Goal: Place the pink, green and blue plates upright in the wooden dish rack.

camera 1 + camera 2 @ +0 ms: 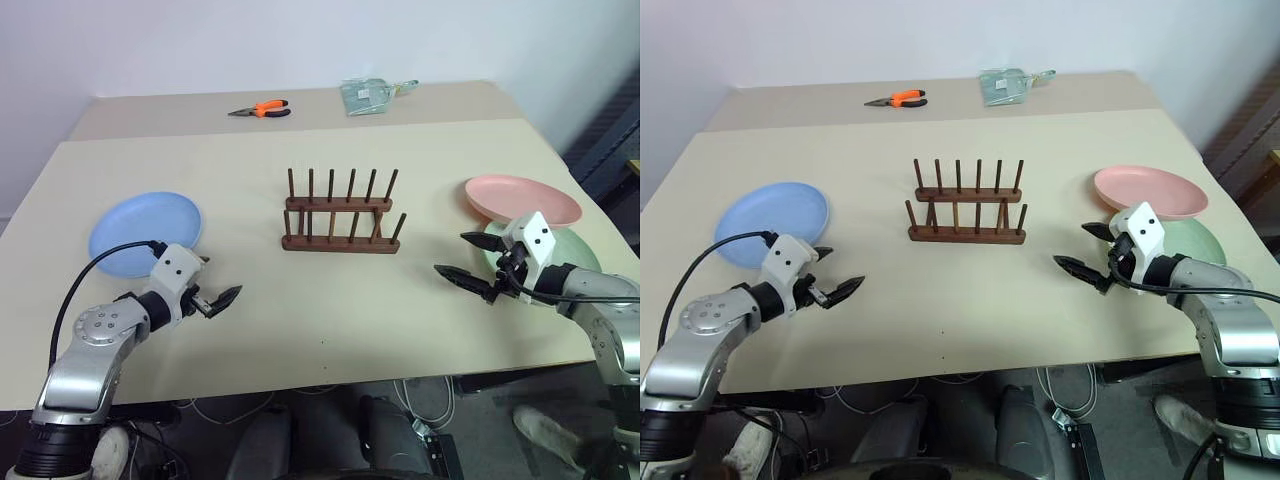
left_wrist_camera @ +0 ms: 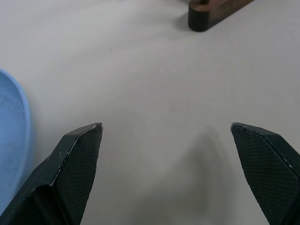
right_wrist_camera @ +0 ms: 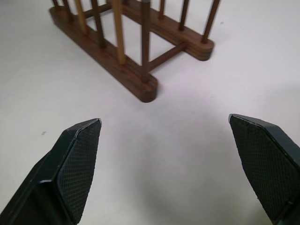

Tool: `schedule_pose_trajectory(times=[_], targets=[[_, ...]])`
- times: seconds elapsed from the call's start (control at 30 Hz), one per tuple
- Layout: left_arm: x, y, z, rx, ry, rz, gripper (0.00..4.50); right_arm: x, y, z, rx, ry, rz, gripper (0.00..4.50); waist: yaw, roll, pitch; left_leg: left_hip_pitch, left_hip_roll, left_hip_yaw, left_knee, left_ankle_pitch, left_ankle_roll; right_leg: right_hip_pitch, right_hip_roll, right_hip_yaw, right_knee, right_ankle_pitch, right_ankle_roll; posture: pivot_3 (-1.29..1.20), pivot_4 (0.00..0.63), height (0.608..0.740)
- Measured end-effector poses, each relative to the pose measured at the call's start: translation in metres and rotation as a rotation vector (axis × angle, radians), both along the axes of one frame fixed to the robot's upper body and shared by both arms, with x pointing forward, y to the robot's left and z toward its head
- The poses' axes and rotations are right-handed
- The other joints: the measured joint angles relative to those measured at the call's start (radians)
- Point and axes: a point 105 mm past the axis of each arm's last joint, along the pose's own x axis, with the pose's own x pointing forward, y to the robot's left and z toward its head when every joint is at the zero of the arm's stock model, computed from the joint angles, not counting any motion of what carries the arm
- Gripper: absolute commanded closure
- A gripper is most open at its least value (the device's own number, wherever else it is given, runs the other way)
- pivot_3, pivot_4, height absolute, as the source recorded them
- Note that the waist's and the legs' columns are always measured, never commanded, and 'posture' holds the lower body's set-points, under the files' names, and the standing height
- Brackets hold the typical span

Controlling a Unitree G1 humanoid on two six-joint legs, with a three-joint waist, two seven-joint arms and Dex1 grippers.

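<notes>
Left wrist view: left gripper (image 2: 166,129) fingers (image 2: 77,159) spread wide, nothing between them, bare worktop (image 2: 154,84) under the gap. Blue plate (image 2: 11,140) edge just outside one finger, not touching. One end of a base rail of the wooden dish rack (image 2: 211,11) lies ahead of the fingertips, apart from them.

Right wrist view: right gripper (image 3: 164,121) fingers also spread wide and empty. Rack stands ahead of the gap, its near end closest; both rails, a cross brace and the lower parts of the pegs are visible, detail the left wrist view lacks.

Head views add the whole layout. Rack sits mid-worktop, empty, dark brown, six thin pegs per rail. Blue plate lies flat well to the left of the rack, beside the left gripper. Pink plate (image 1: 522,199) lies to the right of the rack, overlapping the green plate (image 1: 570,247), which is partly hidden behind the right gripper. All three plates are round, shallow and matte. Behind the rack, orange-handled pliers (image 1: 262,110) and a clear packet (image 1: 368,95).
</notes>
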Motion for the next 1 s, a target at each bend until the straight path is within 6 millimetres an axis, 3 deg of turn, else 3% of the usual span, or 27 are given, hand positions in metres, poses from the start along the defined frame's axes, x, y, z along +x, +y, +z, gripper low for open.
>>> schedule_pose_trajectory(times=[0.3,0.5,0.67,0.83,0.93,1.0], targets=[[0.017,-0.024,-0.003,-0.054,0.006,-0.083,0.0,0.01,0.008,0.006,0.015,-0.029,0.018,0.05,0.002,0.0,0.0,0.0,0.0,0.0,0.0,0.0,0.0,0.0,0.0,0.0,0.0,0.0,0.0,0.0,0.15,0.74],[0.044,-0.04,-0.004,-0.021,0.027,-0.206,0.0,-0.013,0.031,-0.002,0.038,0.046,0.101,0.05,0.011,0.0,0.0,0.0,-0.001,0.0,0.001,0.0,0.0,0.0,0.0,0.0,0.0,0.001,0.001,0.0,0.15,0.74],[0.076,-0.074,-0.006,0.054,0.037,-0.402,0.0,-0.036,0.059,-0.006,0.075,0.061,0.149,0.05,0.024,-0.001,0.0,-0.001,-0.001,0.0,0.002,0.0,0.0,0.001,0.0,-0.001,-0.001,0.002,0.003,0.0,0.15,0.74],[0.093,-0.104,-0.008,0.02,0.077,-0.509,0.0,-0.046,0.067,-0.01,0.087,0.06,0.108,0.05,0.023,-0.001,0.0,-0.001,-0.002,0.0,0.002,0.0,0.001,0.001,-0.001,-0.001,-0.001,0.002,0.004,0.0,0.15,0.74],[0.098,-0.122,-0.008,0.038,0.085,-0.566,0.84,-0.048,0.067,-0.006,0.088,0.037,0.087,0.0,0.025,-0.001,0.0,0.0,-0.002,-0.001,0.003,0.0,0.001,0.003,-0.001,-0.001,-0.001,0.001,0.004,0.0,0.15,0.74],[0.097,-0.13,-0.011,0.031,0.093,-0.596,1.86,-0.048,0.064,-0.006,0.086,0.032,0.067,0.0,0.025,-0.002,0.0,0.001,-0.002,-0.001,0.003,-0.001,0.001,0.004,-0.001,-0.002,-0.001,0.001,0.005,0.0,0.15,0.74]])
